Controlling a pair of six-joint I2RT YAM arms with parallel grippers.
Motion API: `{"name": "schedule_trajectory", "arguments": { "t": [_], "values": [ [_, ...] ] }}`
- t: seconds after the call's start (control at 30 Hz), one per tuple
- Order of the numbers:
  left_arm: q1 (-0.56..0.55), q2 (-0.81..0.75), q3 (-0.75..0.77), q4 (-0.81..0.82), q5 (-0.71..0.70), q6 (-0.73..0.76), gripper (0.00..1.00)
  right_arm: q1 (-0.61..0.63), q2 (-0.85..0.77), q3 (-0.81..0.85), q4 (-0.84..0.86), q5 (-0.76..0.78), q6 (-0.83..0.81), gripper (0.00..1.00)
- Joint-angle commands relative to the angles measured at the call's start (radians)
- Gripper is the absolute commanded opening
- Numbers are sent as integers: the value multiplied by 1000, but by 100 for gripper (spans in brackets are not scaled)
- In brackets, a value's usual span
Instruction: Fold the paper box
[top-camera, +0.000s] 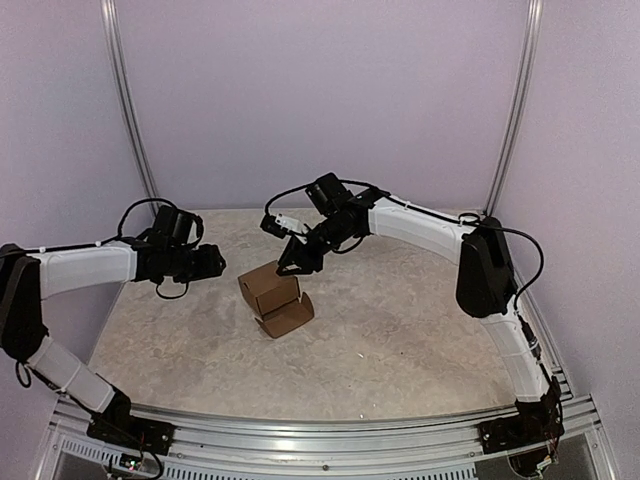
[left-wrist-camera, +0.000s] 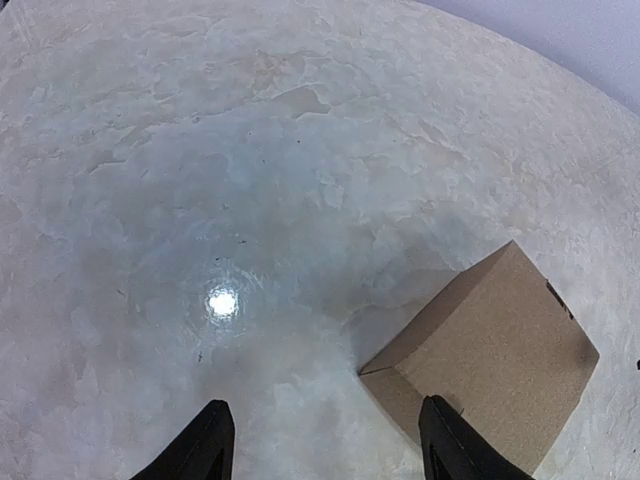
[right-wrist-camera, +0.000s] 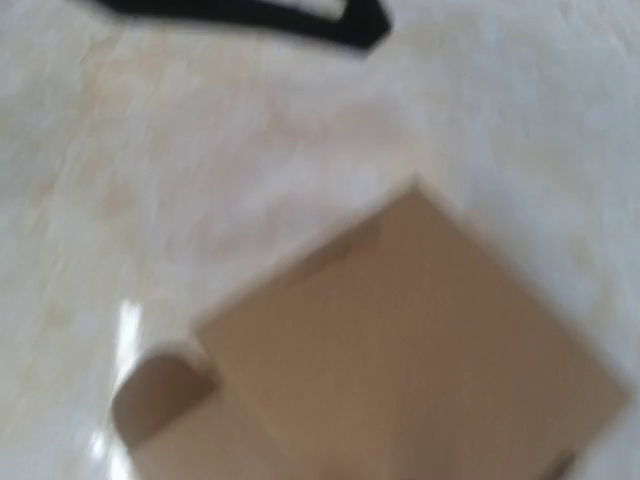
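Left tool (left-wrist-camera: 325, 410): fingers (left-wrist-camera: 205, 450) standing wide apart, gripping nothing, hovering just left of the paper box (top-camera: 270, 288). Right tool (top-camera: 290, 266): hanging at the box's far top edge. Its jaws are partly apart, though the wrist view is blurring. Box is sitting on the table (top-camera: 400, 340), one flap (top-camera: 290, 316) lying open on its near side.

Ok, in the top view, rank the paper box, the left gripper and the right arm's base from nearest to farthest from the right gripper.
Measured from the right gripper:
1. paper box, just below and in front of its tips.
2. left gripper, off to the left, past the box.
3. right arm's base, at the near right corner.
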Motion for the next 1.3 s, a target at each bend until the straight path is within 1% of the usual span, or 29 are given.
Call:
{"name": "schedule_trajectory", "arguments": {
  "t": [0.0, 0.1, 0.13, 0.17, 0.23, 0.3, 0.4, 0.57, 0.7, 0.9, 0.97, 1.1, 1.27],
  "values": [
    [7, 38, 5, 132, 79, 83, 63, -36, -223, -215, 47, 29, -27, 32],
    [0, 93, 69, 227, 224, 152, 63, -47, -290, -354, 24, 57, -65, 32],
    [-15, 129, 102, 235, 268, 176, 63, -54, -307, -393, 21, 59, -70, 32],
    [-37, 154, 145, 220, 278, 203, 63, -62, -325, -437, 24, 57, -72, 32],
    [-95, 217, 229, 167, 247, 273, 62, -83, -359, -517, 37, 49, -72, 32],
    [-138, 320, 336, 80, 173, 309, 62, -105, -395, -585, 48, 42, -74, 32],
    [-181, 433, 394, 25, 132, 334, 60, -134, -443, -667, 53, 39, -84, 32],
    [-263, 505, 386, 32, 78, 376, 59, -173, -536, -790, 44, 42, -105, 33],
    [-312, 532, 366, 49, 78, 378, 59, -201, -610, -875, 27, 48, -121, 33],
    [-409, 539, 276, 188, 101, 378, 58, -251, -697, -962, 27, 40, -120, 33],
    [-444, 532, 232, 247, 91, 375, 58, -261, -724, -981, 28, 44, -121, 34],
    [-499, 485, 164, 335, 122, 375, 58, -266, -764, -1001, 23, 55, -122, 34],
    [-569, 390, 141, 338, 116, 426, 58, -267, -791, -1004, 8, 41, -121, 34]
  ]
}}
